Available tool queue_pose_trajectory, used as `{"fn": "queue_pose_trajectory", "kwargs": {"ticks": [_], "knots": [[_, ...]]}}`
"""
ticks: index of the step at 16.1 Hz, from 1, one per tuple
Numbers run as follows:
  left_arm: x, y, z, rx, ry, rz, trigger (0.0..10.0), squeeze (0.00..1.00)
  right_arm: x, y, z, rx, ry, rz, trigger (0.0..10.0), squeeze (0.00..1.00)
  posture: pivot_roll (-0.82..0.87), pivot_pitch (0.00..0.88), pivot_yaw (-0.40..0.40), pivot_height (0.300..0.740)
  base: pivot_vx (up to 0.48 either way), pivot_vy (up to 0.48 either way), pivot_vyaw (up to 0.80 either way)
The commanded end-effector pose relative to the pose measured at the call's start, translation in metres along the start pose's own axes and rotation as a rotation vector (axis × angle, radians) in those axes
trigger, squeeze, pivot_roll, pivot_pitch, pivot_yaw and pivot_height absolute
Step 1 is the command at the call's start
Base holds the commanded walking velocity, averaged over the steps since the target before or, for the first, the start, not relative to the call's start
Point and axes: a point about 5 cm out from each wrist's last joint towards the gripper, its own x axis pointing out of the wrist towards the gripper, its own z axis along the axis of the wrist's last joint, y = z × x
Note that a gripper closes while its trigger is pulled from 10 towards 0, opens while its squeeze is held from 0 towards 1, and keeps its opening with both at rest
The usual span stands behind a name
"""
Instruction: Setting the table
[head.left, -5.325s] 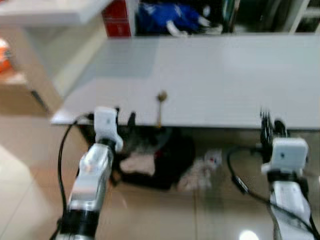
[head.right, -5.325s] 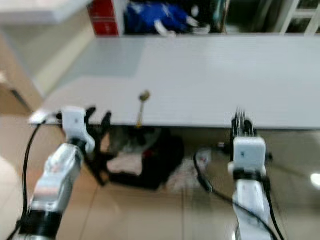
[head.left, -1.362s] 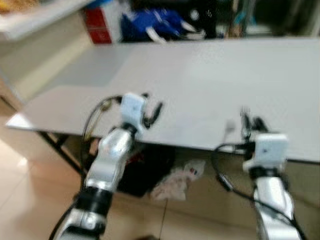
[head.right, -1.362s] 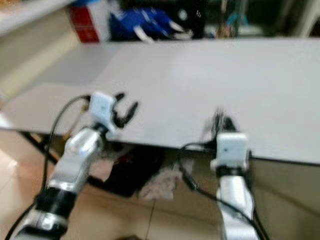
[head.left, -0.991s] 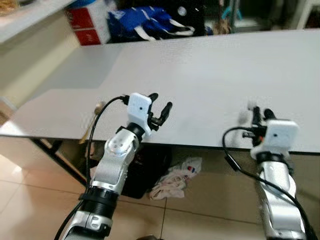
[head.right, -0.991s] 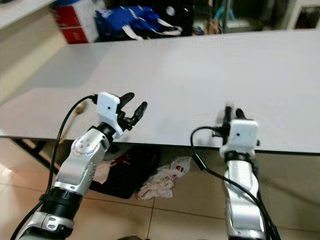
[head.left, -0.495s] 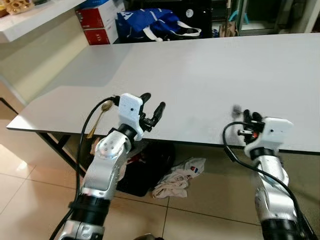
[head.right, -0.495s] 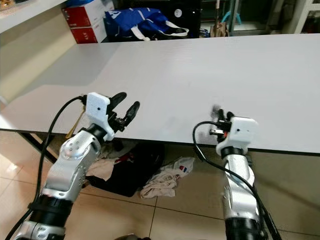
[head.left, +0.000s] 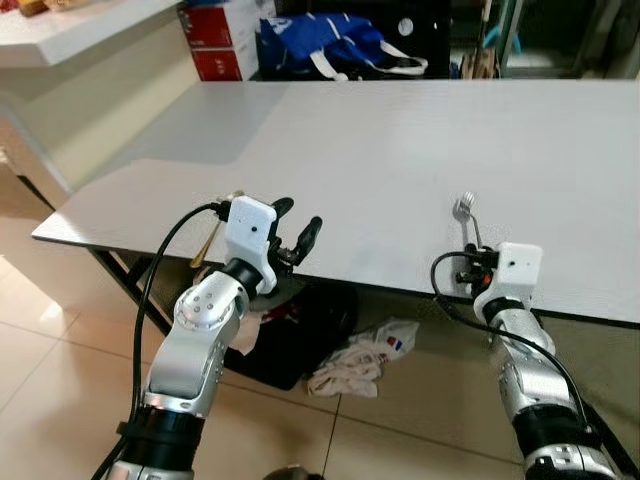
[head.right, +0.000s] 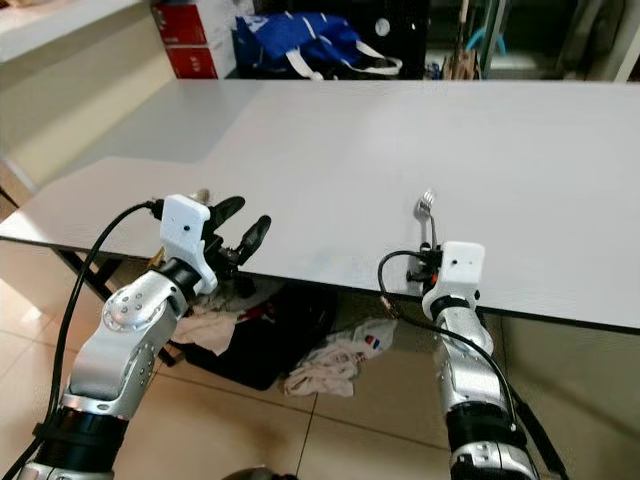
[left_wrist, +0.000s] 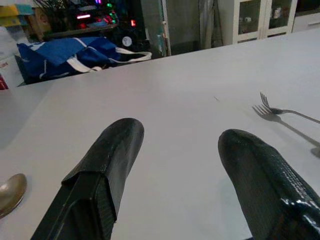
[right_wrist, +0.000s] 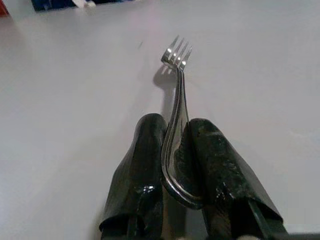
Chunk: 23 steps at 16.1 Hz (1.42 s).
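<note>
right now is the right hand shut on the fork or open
Shut: the right hand has both fingers pressed against the fork handle.

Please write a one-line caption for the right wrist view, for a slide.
The right gripper pinches a silver fork by its handle, tines pointing away over the white table.

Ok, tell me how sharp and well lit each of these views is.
Left eye view: sharp and evenly lit, a soft shadow band on the table. Left wrist view: the near fingers look soft, the background dark with glowing lights. Right wrist view: the fork is crisp, casting a faint shadow.
</note>
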Motion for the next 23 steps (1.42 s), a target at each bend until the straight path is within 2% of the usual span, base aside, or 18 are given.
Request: {"fn": "queue_pose_trajectory", "kwargs": {"ticks": [1,3,5,6,8,10,12,16,19,23], "knots": [[-0.003,0.001,0.001,0.002,0.002,-0.003,10.0,0.00,-0.009,0.001,-0.029,-0.034,0.136,-0.035,10.0,0.00,0.08,0.000,0.151,0.740,0.000,0.000,0.00],[-0.002,-0.001,0.001,-0.002,0.005,-0.010,10.0,0.00,-0.009,-0.003,-0.032,-0.068,0.143,-0.080,10.0,0.00,0.07,0.000,0.153,0.740,0.000,0.000,0.00],[-0.001,-0.001,0.002,-0.004,0.009,-0.014,10.0,0.00,-0.011,-0.007,-0.035,-0.164,0.145,-0.127,10.0,0.00,0.07,0.000,0.155,0.740,0.000,0.000,0.00],[-0.001,-0.001,0.003,-0.005,0.009,-0.016,10.0,0.00,-0.013,-0.010,-0.035,-0.245,0.134,-0.163,10.0,0.00,0.06,0.000,0.153,0.740,0.000,0.000,0.00],[-0.001,-0.001,0.002,-0.007,0.010,-0.016,10.0,0.00,-0.016,-0.011,-0.034,-0.317,0.115,-0.196,10.0,0.00,0.06,0.000,0.151,0.740,0.000,0.000,0.00],[-0.001,-0.002,0.002,-0.012,0.010,-0.016,10.0,0.00,-0.016,-0.009,-0.034,-0.352,0.112,-0.201,10.0,0.00,0.05,0.000,0.146,0.740,0.000,0.000,0.00],[0.000,-0.004,0.001,-0.017,0.010,-0.019,10.0,0.00,-0.016,-0.008,-0.033,-0.351,0.105,-0.208,10.0,0.00,0.05,0.000,0.141,0.740,0.000,0.000,0.00],[0.002,-0.004,0.000,-0.020,0.005,-0.013,10.0,0.00,-0.017,-0.008,-0.013,-0.306,0.036,-0.249,10.0,0.00,0.04,0.000,0.132,0.740,0.000,0.000,0.00],[0.004,-0.005,-0.001,-0.026,0.002,-0.016,10.0,0.00,-0.018,-0.002,0.011,-0.200,-0.105,-0.244,10.0,0.00,0.03,0.000,0.129,0.740,0.000,0.000,0.00],[0.005,-0.005,-0.001,-0.027,-0.004,-0.011,10.0,0.00,-0.032,0.003,0.027,-0.172,-0.185,-0.271,10.0,0.00,0.03,0.000,0.127,0.740,0.000,0.000,0.00]]}}
